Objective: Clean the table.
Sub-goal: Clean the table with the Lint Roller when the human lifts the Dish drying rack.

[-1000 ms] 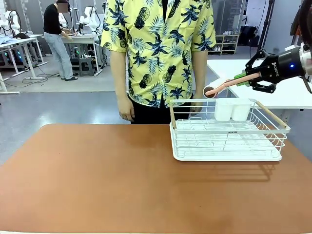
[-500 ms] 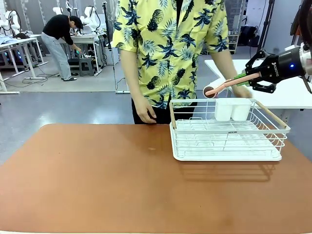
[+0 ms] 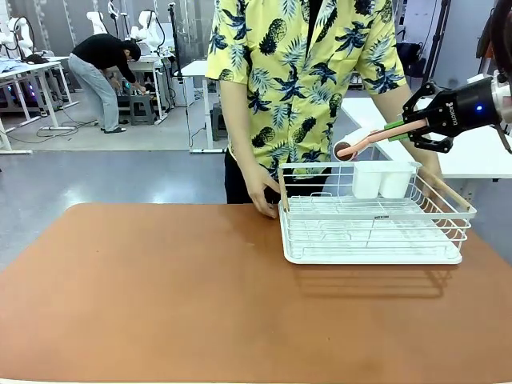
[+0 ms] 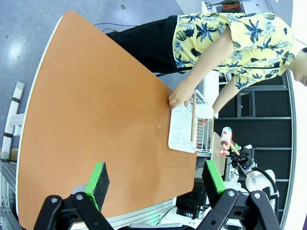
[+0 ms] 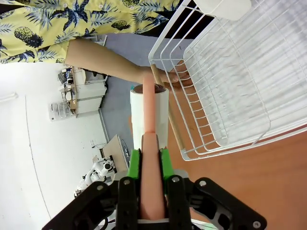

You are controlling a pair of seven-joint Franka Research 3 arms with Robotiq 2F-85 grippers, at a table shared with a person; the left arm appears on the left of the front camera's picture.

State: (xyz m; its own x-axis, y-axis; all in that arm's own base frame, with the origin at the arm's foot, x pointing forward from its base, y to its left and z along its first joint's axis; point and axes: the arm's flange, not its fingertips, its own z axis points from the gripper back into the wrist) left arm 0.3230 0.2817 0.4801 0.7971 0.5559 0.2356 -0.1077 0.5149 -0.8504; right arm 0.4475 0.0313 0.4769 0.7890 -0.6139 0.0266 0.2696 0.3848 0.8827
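Right gripper [image 3: 398, 128]: pinches the pink handle of a lint roller [image 3: 349, 148] between green pads; holds it in the air, white roll out past the fingertips. Left gripper [image 4: 156, 179]: spread wide, pinches nothing, hangs high above the surface [image 4: 96, 105]. Rust-brown surface: lies below both grippers. White wire rack [image 3: 372, 232]: sits on the surface below the right gripper and its roller, white caddy [image 3: 382, 180] at the far rim. Person's hand [image 3: 264, 196]: rests at the rack end away from the right gripper. Second hand [image 5: 163, 76]: grips a wooden rack handle just beyond the roller's tip.
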